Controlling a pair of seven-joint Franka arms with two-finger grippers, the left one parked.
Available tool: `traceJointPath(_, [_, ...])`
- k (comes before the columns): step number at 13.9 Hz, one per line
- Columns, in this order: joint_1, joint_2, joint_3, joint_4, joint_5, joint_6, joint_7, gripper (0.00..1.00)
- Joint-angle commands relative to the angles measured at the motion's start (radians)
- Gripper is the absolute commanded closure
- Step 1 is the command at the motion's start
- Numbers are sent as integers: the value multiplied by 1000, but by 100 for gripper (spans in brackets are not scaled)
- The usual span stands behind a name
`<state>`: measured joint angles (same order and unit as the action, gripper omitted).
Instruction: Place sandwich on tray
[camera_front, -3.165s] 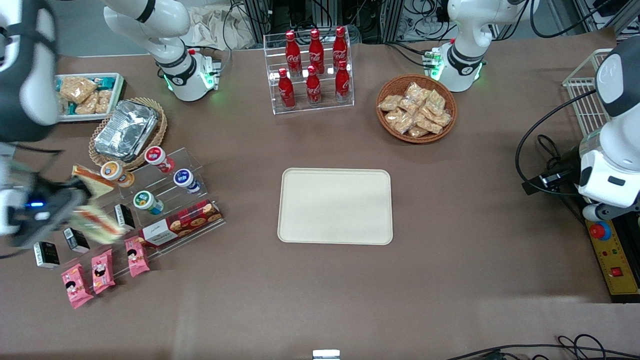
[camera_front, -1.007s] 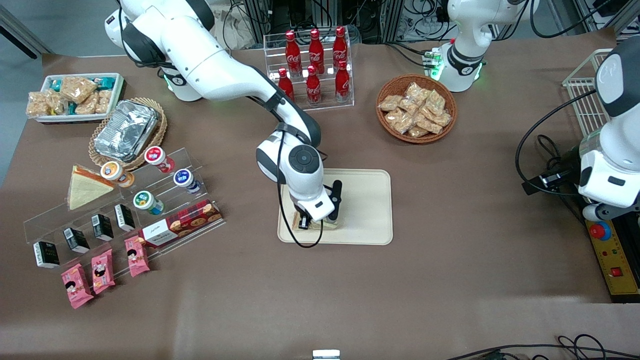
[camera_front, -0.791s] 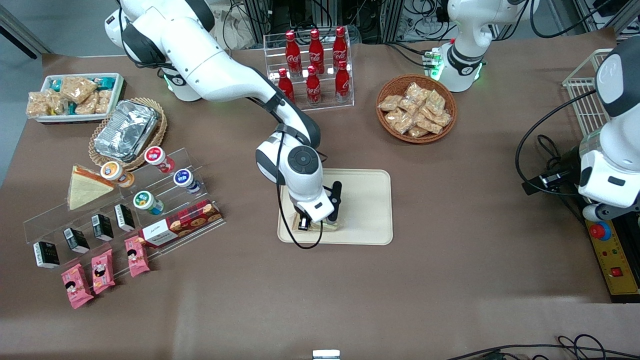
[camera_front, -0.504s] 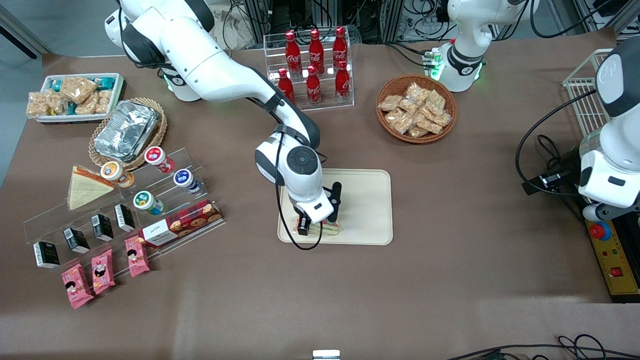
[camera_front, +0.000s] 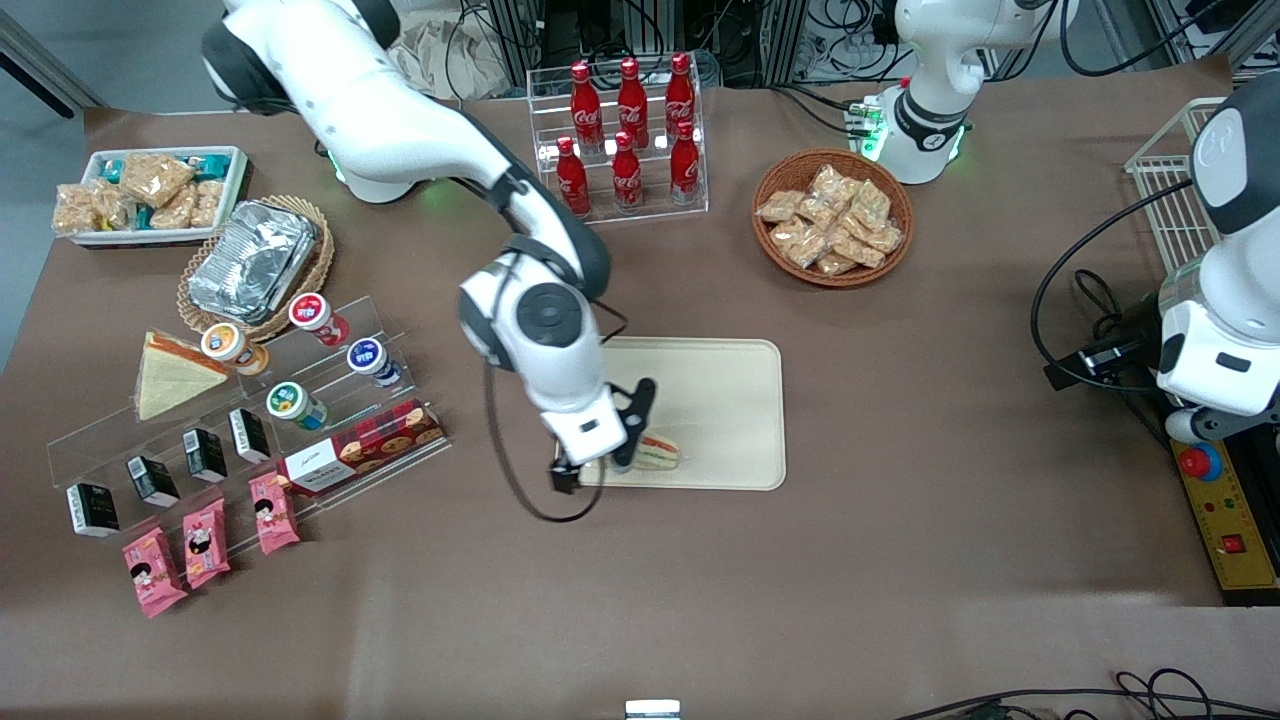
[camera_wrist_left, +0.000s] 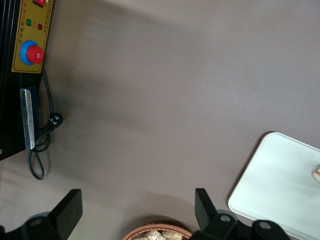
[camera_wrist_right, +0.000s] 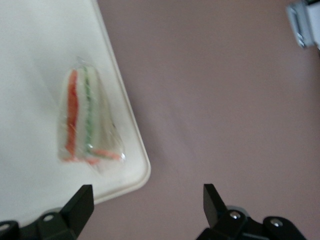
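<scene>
- While the sandwich (camera_front: 658, 450) lies on the tray (camera_front: 720, 400), close to the tray's nearer rim and toward the working arm's end of it, the gripper (camera_front: 595, 470) hangs well above that rim, its fingers spread wide with nothing between them.
- Nothing holds the wrapped wedge: it rests on its edge, cut layers up, which probably suits a soft, clear-wrapped item.
- It sits inside the low rim rather than across it, so the placing looks done; what remains, by this reading, is for the arm to clear away.
- The gripper stands partly over the table, off the wedge, a position that should let it rise without dragging the wrapper.
- The right wrist view shows what the front view hides: the red, green and pale layers of the sandwich (camera_wrist_right: 87, 120), the gap between it and the tray's (camera_wrist_right: 30, 50) rounded corner, and both empty fingers (camera_wrist_right: 80, 205).
- In the front view the arm's hand covers part of the wedge, but that view alone shows where on the tray it lies.
- The left wrist view catches a tray (camera_wrist_left: 280, 180) corner, the yellow control panel and the basket's rim.
</scene>
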<state>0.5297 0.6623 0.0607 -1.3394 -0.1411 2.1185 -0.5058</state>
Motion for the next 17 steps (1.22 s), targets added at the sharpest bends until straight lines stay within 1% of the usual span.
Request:
traceJointPath(1, [-109,-105,10,-27,122,-98,9,2])
traceJointPath(2, [-141,-139,7,-29,149,-142,22,2])
traceJointPath(3, [-160,-174,-4,-29,143,-191,53,2])
traceJointPath(6, [-163,-249,-65,-32,144,-307,116,2])
traceJointPath(10, [-165,-338,-169,-35,156,-442,182,2])
traceJointPath(12, [-163,-380,-222,-49,172,-472,205,2])
traceJointPath(14, [-166,-397,-255,-61,172,-482,248,2])
traceJointPath(15, [-183,-395,-265,-61,176,-477,254,2])
traceJointPath(16, [-210,-394,-265,-61,201,-477,254,2])
traceJointPath(17, [-253,-394,-265,-61,240,-480,254,2])
